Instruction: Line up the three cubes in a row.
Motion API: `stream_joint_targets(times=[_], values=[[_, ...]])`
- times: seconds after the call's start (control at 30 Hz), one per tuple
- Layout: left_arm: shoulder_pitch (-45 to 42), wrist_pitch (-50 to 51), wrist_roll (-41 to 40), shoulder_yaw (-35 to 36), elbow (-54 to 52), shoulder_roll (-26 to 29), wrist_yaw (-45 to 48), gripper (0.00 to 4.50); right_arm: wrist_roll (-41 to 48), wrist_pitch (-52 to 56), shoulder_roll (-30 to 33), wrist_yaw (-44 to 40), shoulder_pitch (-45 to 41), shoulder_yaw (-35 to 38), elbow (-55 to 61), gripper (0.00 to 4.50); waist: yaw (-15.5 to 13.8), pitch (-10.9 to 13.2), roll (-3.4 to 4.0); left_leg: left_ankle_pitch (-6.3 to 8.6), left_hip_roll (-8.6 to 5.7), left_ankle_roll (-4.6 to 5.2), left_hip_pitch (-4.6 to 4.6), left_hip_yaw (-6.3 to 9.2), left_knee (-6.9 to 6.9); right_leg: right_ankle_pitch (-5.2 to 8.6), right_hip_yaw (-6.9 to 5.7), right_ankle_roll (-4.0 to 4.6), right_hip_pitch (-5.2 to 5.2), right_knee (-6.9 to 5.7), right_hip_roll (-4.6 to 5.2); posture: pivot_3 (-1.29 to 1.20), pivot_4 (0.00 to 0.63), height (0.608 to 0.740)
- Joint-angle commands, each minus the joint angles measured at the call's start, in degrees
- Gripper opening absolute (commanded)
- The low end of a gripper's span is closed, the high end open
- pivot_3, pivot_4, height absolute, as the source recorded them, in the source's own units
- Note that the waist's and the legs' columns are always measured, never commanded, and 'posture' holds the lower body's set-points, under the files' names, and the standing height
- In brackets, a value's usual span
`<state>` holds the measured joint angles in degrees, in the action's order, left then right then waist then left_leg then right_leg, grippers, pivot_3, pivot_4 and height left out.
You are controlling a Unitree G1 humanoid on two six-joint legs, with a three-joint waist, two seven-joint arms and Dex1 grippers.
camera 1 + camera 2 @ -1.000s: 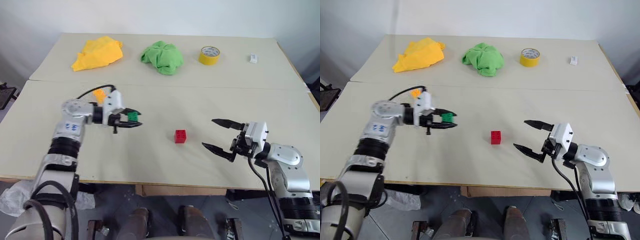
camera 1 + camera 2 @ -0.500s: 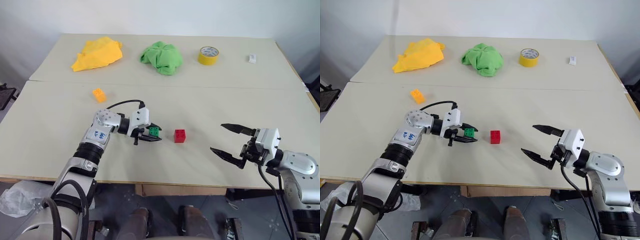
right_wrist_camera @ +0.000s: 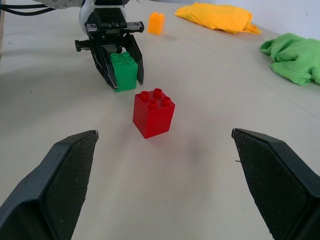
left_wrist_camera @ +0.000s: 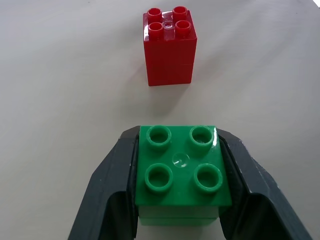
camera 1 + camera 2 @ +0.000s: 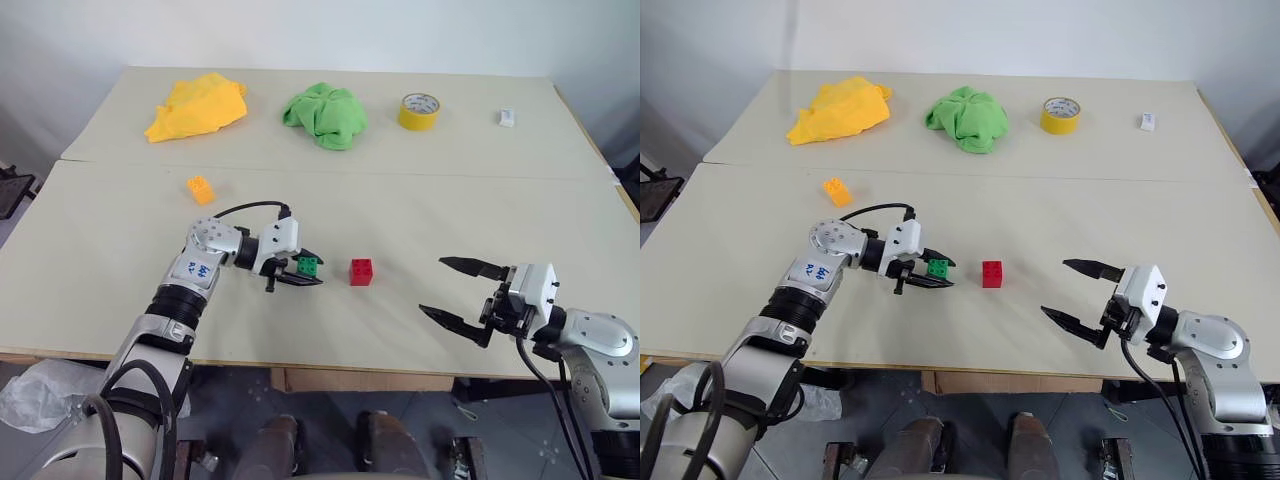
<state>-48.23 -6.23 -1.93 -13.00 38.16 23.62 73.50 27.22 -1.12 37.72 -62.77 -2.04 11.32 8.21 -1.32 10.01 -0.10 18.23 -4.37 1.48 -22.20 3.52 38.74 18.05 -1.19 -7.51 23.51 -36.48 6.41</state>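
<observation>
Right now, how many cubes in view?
3. The green cube sits between the left gripper's jaws, beside the red cube, which stands free mid-table. The orange-yellow cube stands apart, farther back on the robot's left. None looks hidden.

A wide beige table [image 5: 420, 210] is standing against a plain white wall [image 5: 330, 30]. A seam [image 5: 400, 173] is running across its top. Soft even light is falling on it, and a grey floor [image 5: 330, 420] is showing below the front edge.
</observation>
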Motion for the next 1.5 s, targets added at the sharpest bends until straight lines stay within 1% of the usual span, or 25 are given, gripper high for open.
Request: stream_joint_targets(times=[0.03,0.13,0.23,0.37,0.47,0.57,0.6,0.63,0.7,0.77,0.83,0.87,1.0,1.1,1.23,1.27,1.33,1.4,1.5], values=[[-0.17,-0.73,-0.75,0.81,-1.41,0.14,-0.22,2.27,0.75,0.05,-0.37,0.25,-1.22,-0.62,1.47,4.50,0.02,0.00,0.00,0.00,0.00,0.00,0.00,0.00,0.00,0.00,0.00,0.00,0.00,0.00,0.00,0.00,0.150,0.740],[-1.13,-4.51,-1.37,2.67,-1.12,-0.20,-2.71,3.07,0.90,0.48,-0.23,0.07,-1.87,-1.15,1.34,4.50,-0.01,0.00,-0.01,0.00,0.00,0.00,0.00,0.00,0.01,0.00,0.00,0.00,0.00,0.00,0.00,0.00,0.150,0.740],[-1.87,-4.99,-4.06,5.12,-2.63,0.40,-1.97,3.98,0.93,0.60,-0.11,-0.07,-2.63,-1.48,0.88,4.50,-0.02,0.00,-0.01,0.00,0.00,0.00,-0.02,0.00,0.03,0.00,-0.01,0.00,0.01,0.00,0.01,0.00,0.150,0.740],[-2.30,2.59,-11.60,9.89,-8.99,3.04,1.76,3.98,0.98,0.94,0.02,-1.14,-4.44,-2.02,-0.55,4.50,0.16,0.01,-0.01,0.00,0.01,0.00,-0.04,0.00,0.07,0.00,0.00,-0.01,0.02,-0.01,0.01,0.00,0.150,0.740],[-0.13,7.24,-14.52,13.07,-13.74,7.42,1.98,3.98,0.83,0.62,-0.22,-2.14,-6.62,-2.63,-2.11,4.50,0.60,0.01,-0.01,0.01,0.06,-0.01,-0.03,0.00,0.05,0.00,0.01,-0.01,0.03,-0.02,0.02,0.00,0.150,0.740],[4.23,11.16,-18.23,20.58,-18.03,10.36,-5.05,4.49,1.89,0.34,-1.53,-1.98,-9.72,-2.42,-3.53,4.50,1.48,0.00,0.00,0.00,0.08,-0.02,-0.01,0.01,0.04,0.00,0.06,-0.01,0.03,-0.04,0.06,0.00,0.150,0.740],[5.40,11.80,-18.95,22.24,-19.13,10.70,-6.85,4.49,2.05,0.11,-1.87,-1.95,-10.37,-2.33,-3.86,4.50,1.48,0.00,-0.01,0.00,0.11,-0.03,0.00,0.01,0.03,0.00,0.07,-0.01,0.03,-0.04,0.09,0.00,0.150,0.740],[6.61,8.30,-18.70,24.40,-19.51,10.49,-9.36,4.49,2.16,0.19,-2.23,-1.80,-11.03,-2.37,-4.10,4.50,1.50,0.00,-0.01,0.01,0.13,-0.04,0.00,0.02,0.03,0.00,0.08,-0.01,0.03,-0.03,0.10,0.00,0.150,0.740],[11.70,7.29,-18.96,29.28,-22.04,10.77,-15.06,4.49,2.30,0.47,-2.88,-1.79,-12.23,-2.67,-4.51,4.50,1.46,0.00,0.00,0.01,0.13,-0.05,0.00,0.06,0.06,0.00,0.07,0.00,0.03,-0.02,0.11,0.00,0.150,0.740],[22.95,6.96,-18.91,37.42,-26.85,9.98,-23.38,4.49,2.17,-0.08,-4.48,-1.61,-13.90,-3.82,-4.72,4.50,1.79,0.00,0.01,0.01,0.12,-0.05,0.00,0.06,0.03,0.00,0.13,0.00,0.03,-0.02,0.15,0.00,0.150,0.740],[32.26,5.62,-18.26,43.84,-29.83,8.17,-30.88,4.49,1.94,-0.99,-5.96,-1.58,-15.20,-4.59,-5.09,4.50,2.35,0.00,0.01,0.05,0.15,-0.08,0.08,0.01,-0.11,0.00,0.28,0.00,0.05,0.01,0.16,0.00,0.150,0.740],[35.53,6.21,-18.84,46.24,-30.72,7.26,-33.57,4.49,1.99,-0.98,-6.44,-1.67,-15.71,-4.81,-5.27,4.50,2.41,0.00,0.00,0.05,0.15,-0.09,0.07,0.05,-0.14,0.01,0.33,0.02,0.07,-0.01,0.16,0.00,0.150,0.740],[44.82,8.44,-22.91,52.42,-34.47,4.25,-39.75,4.49,1.43,-0.98,-7.46,-1.98,-17.05,-5.78,-6.15,4.50,1.18,0.01,-0.11,0.06,0.18,-0.11,0.03,0.13,0.01,0.01,0.44,0.03,-0.01,0.02,0.16,0.00,0.150,0.740],[51.40,7.13,-24.31,56.22,-36.81,1.45,-42.98,4.49,1.27,-1.53,-8.28,-1.93,-18.41,-6.42,-6.74,4.50,0.19,0.00,-0.12,0.10,0.10,-0.06,0.04,0.24,0.19,0.02,0.47,0.04,-0.16,0.26,0.23,0.00,0.150,0.740],[56.37,8.09,-26.86,57.39,-40.77,-1.22,-45.37,4.49,1.27,-1.44,-8.60,-2.16,-19.21,-6.82,-6.61,4.50,-0.11,0.00,-0.13,0.14,0.10,-0.04,0.04,0.24,0.17,0.01,0.49,0.04,-0.17,0.34,0.23,0.00,0.150,0.740],[57.32,8.73,-27.53,56.77,-42.45,-1.85,-45.70,4.49,1.30,-1.26,-8.67,-2.24,-19.47,-7.08,-6.52,4.50,-0.09,-0.01,-0.13,0.14,0.11,-0.04,0.04,0.24,0.16,0.01,0.48,0.04,-0.18,0.37,0.23,0.00,0.150,0.740],[56.64,10.33,-26.57,54.51,-44.15,-1.20,-47.05,4.49,1.63,-0.31,-8.52,-2.92,-19.86,-7.72,-6.34,4.50,-0.11,-0.01,-0.14,0.15,0.13,-0.05,0.04,0.24,0.16,0.01,0.48,0.04,-0.21,0.40,0.22,0.00,0.150,0.740],[53.60,12.56,-26.95,52.30,-44.22,0.31,-47.53,4.49,1.50,-0.49,-8.60,-3.08,-20.13,-7.84,-6.48,4.50,-0.20,-0.01,-0.14,0.14,0.14,-0.06,0.05,0.24,0.16,0.01,0.46,0.04,-0.23,0.42,0.21,0.00,0.150,0.740],[46.48,17.27,-24.86,46.45,-42.65,4.10,-48.12,4.49,1.29,-0.73,-8.44,-2.62,-20.28,-7.72,-6.66,4.50,-0.14,-0.01,-0.15,0.13,0.12,-0.07,0.05,0.27,0.17,0.01,0.45,0.04,-0.23,0.37,0.19,0.00,0.150,0.740]])
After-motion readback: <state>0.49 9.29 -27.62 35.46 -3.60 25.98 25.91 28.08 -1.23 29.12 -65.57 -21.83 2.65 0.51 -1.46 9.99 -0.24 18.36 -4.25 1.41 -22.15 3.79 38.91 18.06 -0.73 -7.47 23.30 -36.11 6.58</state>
